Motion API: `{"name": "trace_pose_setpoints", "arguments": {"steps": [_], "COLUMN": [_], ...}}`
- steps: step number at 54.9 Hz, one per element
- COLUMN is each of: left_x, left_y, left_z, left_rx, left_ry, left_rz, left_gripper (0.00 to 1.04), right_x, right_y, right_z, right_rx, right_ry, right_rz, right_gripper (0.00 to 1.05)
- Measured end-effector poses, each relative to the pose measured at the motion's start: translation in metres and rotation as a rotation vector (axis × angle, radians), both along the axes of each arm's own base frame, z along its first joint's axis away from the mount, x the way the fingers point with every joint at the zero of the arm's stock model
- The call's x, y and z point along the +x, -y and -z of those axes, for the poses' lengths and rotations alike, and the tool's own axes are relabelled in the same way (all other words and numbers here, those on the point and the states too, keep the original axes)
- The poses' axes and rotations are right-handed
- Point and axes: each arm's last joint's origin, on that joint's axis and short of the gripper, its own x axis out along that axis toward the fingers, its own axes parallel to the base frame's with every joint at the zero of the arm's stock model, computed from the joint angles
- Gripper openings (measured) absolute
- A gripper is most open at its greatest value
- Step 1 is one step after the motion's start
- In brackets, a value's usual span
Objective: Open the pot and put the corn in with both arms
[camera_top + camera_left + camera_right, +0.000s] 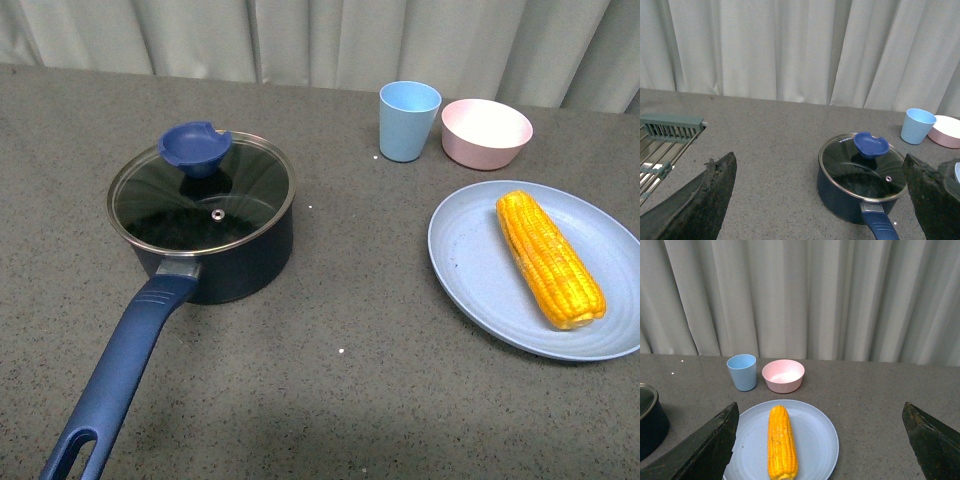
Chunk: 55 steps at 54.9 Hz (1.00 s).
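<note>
The navy pot (235, 262) stands at the left of the grey table with its glass lid (202, 196) on and the blue knob (195, 146) at the lid's far side. Its long blue handle (120, 370) points toward me. The corn (549, 257) lies on a light blue plate (470, 265) at the right. Neither arm shows in the front view. In the left wrist view the pot (842, 197) sits between the wide-open fingers (710, 200), and the left gripper (822, 200) is empty. In the right wrist view the corn (781, 442) lies nearer one finger (710, 447) of the open, empty right gripper (822, 440).
A light blue cup (408, 120) and a small pink bowl (486, 132) stand behind the plate near the curtain. A metal rack (662, 145) shows at the table's edge in the left wrist view. Grey curtains close off the back.
</note>
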Motion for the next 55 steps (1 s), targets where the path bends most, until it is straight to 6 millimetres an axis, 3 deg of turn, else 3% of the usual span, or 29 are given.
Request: {"name": "trace_pose_setpoints", "arguments": {"steps": [55], "left_x": [0.0], "left_y": [0.0], "left_z": [0.0], "left_rx": [0.0], "left_ry": [0.0], "left_rz": [0.0], "left_gripper": [0.98], "right_x": [0.0], "right_y": [0.0], "right_z": [0.0], "right_rx": [0.0], "right_ry": [0.0], "right_rz": [0.0], "right_gripper": [0.96]}}
